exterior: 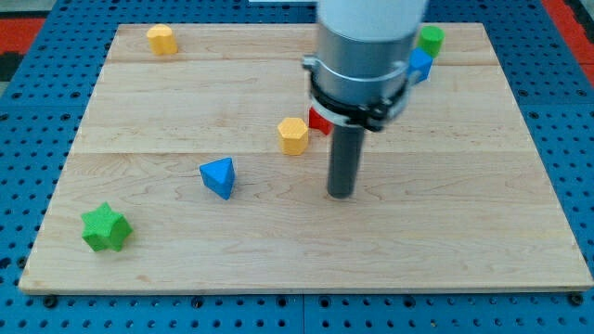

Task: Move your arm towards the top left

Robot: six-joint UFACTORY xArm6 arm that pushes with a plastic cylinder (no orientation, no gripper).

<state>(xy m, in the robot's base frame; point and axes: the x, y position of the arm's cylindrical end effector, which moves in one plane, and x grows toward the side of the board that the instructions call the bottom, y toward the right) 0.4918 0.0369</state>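
- Rod-ended, the arm carries no claw, so nothing spreads, presses together or pinches; my tip (342,195) rests on the wooden board (464,241) just right of the frame's centre
- Above the rod, the grey cylindrical arm body (367,46) with its black collar runs out of the frame's top edge, so its upper part is cut off
- Behind that collar a red block (318,120) shows only as a small sliver; its shape cannot be made out
- At the arm's right side a blue block (420,66) is partly covered, and its shape is hard to tell
- Just above it, near the board's upper right edge, sits a green block (431,39), its left side hidden by the arm; it looks rounded, though that is uncertain
- Upper left of my tip, near but apart from it, lies a yellow hexagonal block (293,135), close beside the red sliver
- Left of my tip, further off, stands a blue triangular block (218,176)
- Far in the lower left of the frame sits a green star-shaped block (103,228), well apart from everything else
- Upper left corner of the board, the region the task names, holds a second yellow block (161,39), small and roughly hexagonal, well apart from my tip
- Around the board a blue perforated surface (28,148) shows, with a red patch at each upper corner of the frame, both cut off
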